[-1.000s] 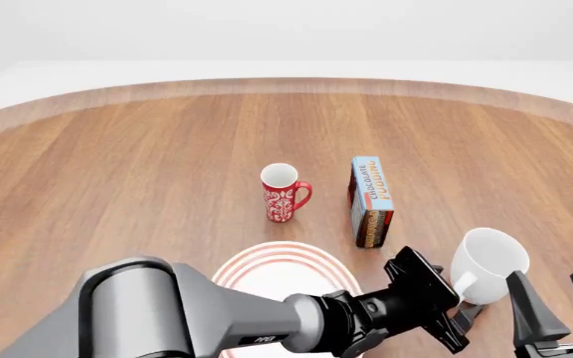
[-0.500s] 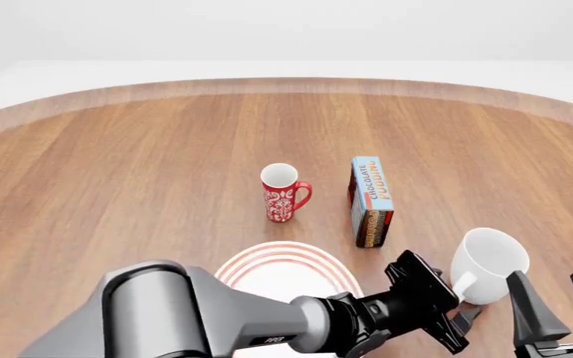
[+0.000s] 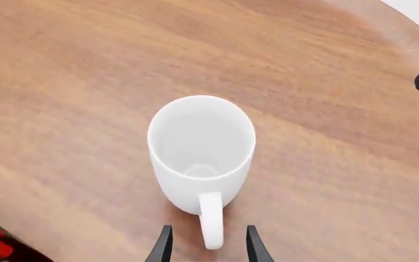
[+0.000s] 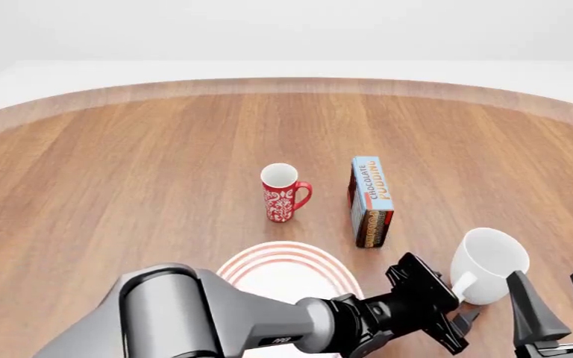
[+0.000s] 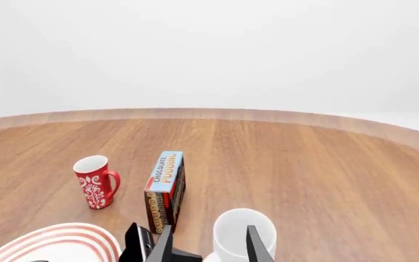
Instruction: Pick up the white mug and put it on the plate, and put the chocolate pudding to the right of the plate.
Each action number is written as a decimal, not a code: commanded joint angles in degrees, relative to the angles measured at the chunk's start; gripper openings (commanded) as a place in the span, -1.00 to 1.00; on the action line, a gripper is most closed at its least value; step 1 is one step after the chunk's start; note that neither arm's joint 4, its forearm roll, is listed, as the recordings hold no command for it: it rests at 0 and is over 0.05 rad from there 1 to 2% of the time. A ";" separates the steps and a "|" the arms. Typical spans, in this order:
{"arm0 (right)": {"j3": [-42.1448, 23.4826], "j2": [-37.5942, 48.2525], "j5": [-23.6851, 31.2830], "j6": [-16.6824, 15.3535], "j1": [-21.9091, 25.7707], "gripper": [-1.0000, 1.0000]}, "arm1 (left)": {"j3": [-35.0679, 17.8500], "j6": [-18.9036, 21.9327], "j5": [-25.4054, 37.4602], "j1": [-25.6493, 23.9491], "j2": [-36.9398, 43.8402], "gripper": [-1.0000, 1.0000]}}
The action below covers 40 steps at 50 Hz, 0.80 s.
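The white mug point(image 4: 491, 257) stands upright at the near right of the table, its handle point(image 4: 462, 284) turned toward me. My left gripper point(image 4: 464, 313) reaches across the plate point(image 4: 271, 257) to that handle. In the left wrist view the mug point(image 3: 201, 144) fills the middle and the open gripper point(image 3: 208, 248) has one finger on each side of the handle, with gaps on both sides. The chocolate pudding point(image 4: 370, 191) stands on edge behind the mug. My right gripper point(image 4: 557, 294) is open just right of the mug, holding nothing.
A red floral mug point(image 4: 283, 192) stands left of the pudding carton, behind the plate. The right wrist view shows the red mug point(image 5: 94, 180), the carton point(image 5: 166, 185), the white mug point(image 5: 244, 234) and the plate's rim point(image 5: 57, 240). The wooden table's curved far edge point(image 4: 286, 86) lies beyond.
The left arm's elbow has swung a little to the right over the plate. Its gripper stays at the mug's handle. Mug, carton and right gripper have not moved.
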 commanded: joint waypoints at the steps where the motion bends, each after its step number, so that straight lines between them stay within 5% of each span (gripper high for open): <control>1: -0.02 0.00 0.01 0.05 -0.05 1.00 | -0.59 -0.10 0.63 0.00 0.27 1.00; 21: 0.13 0.01 0.04 0.12 -0.10 1.00 | -0.68 -0.20 1.18 -0.07 0.28 1.00; 22: 0.12 0.01 0.05 0.13 -0.09 1.00 | -0.73 -0.18 1.21 -0.07 0.31 -1.00; 40: 0.17 0.01 0.09 0.17 0.12 1.00 | -0.59 0.03 1.22 -0.19 0.05 -1.00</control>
